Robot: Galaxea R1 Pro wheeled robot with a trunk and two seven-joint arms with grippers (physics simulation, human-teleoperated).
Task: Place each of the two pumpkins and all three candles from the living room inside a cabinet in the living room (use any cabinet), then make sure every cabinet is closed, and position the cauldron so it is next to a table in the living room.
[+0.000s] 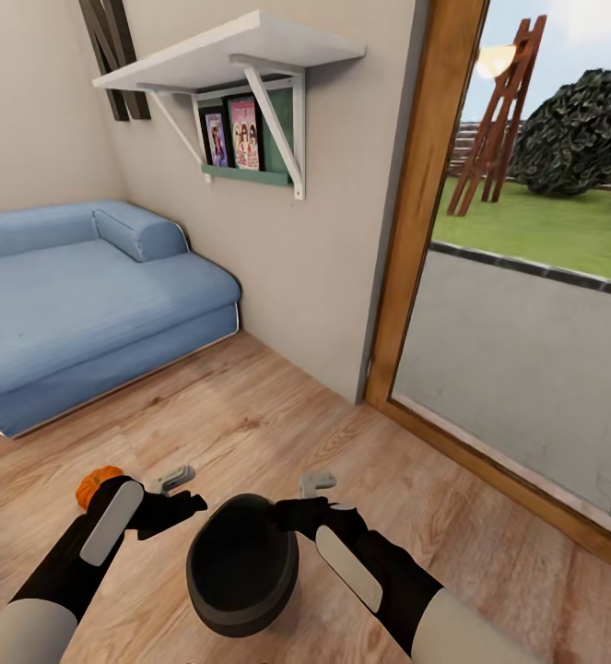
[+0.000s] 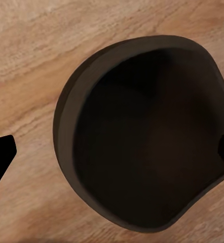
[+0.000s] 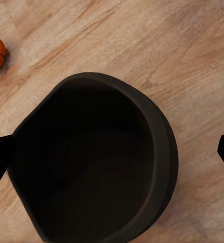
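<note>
A blue sofa [image 1: 75, 295] is seen far left of the cauldron [image 1: 241, 564], against the wall. A pumpkin [image 1: 96, 483] lies on the wood floor [image 1: 250, 415] just left of the cauldron, half hidden behind the left arm. The left gripper [image 1: 178, 492] is held just left of the cauldron, the right gripper [image 1: 310, 496] just right of it; both sets of jaws are spread wide, with nothing gripped, and the wrist views show the dark fingertips well apart over the cauldron's mouth. The cauldron sits on the floor between the arms, seemingly empty. A wall shelf [image 1: 240, 55] is mounted beyond the cauldron, a glass door [image 1: 526, 304] to its right. Progress is judged early: one pumpkin is still on the floor, and the cauldron is not yet beside a table. The second pumpkin, candles, cabinet and table cannot be checked from here. Contact between grippers and cauldron rim cannot be made out.
</note>
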